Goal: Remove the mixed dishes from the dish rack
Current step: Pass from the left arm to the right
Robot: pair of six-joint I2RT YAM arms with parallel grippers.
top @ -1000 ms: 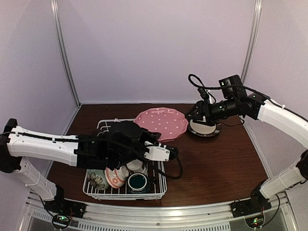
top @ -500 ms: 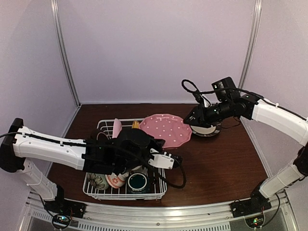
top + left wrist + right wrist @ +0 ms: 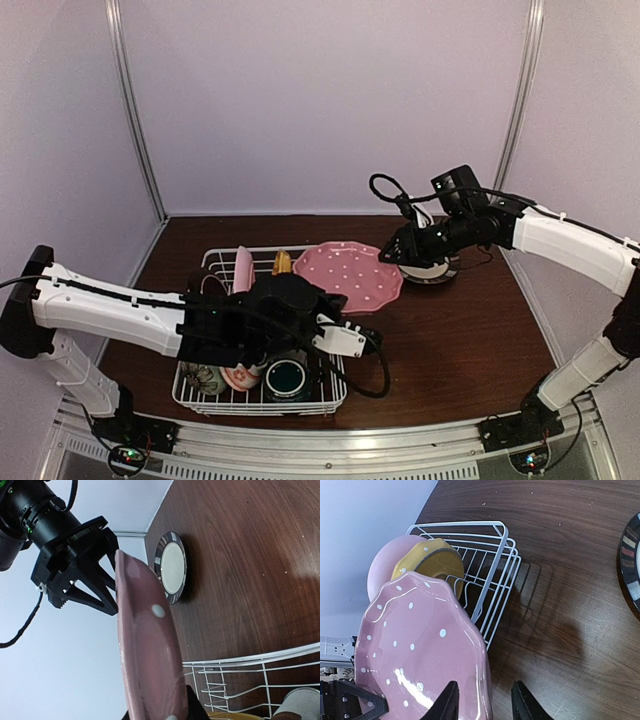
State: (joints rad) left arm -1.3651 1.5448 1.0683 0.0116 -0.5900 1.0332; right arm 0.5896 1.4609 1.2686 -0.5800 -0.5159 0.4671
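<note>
Handing over the polka-dot plate point(image 3: 415, 645), the left claw point(image 3: 185, 710) grips its lower edge, tilted up beside the dish rack point(image 3: 500, 580), while the right claw point(image 3: 482, 700) sits partly open astride the rim and probably must pinch before the left lets go.

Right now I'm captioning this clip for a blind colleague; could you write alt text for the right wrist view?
A pink polka-dot plate fills the lower left, its rim between the parted fingers of the right gripper. Behind it, a white wire dish rack holds a yellow plate and a plain pink plate upright on a dark wooden table.
</note>
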